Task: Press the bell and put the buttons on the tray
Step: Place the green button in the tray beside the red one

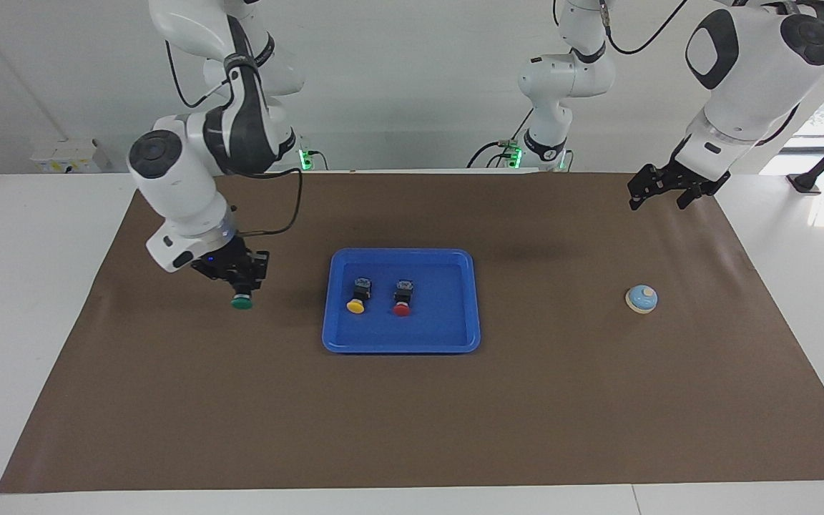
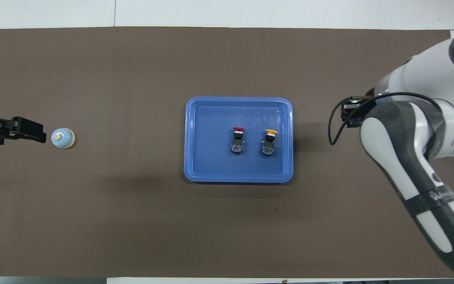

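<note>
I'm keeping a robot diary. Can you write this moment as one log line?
right gripper: holds green button, beside tray | tray: yellow and red buttons | left gripper: waiting, raised | bell: on table

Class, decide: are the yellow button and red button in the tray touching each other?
Apart. Both views show blue tray floor between the yellow button and red button.

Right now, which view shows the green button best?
The facing view. There the green button shows clearly, its cap hanging below the right gripper, which holds it over the brown mat beside the tray. In the overhead view the right arm's own body hides it entirely.
</note>
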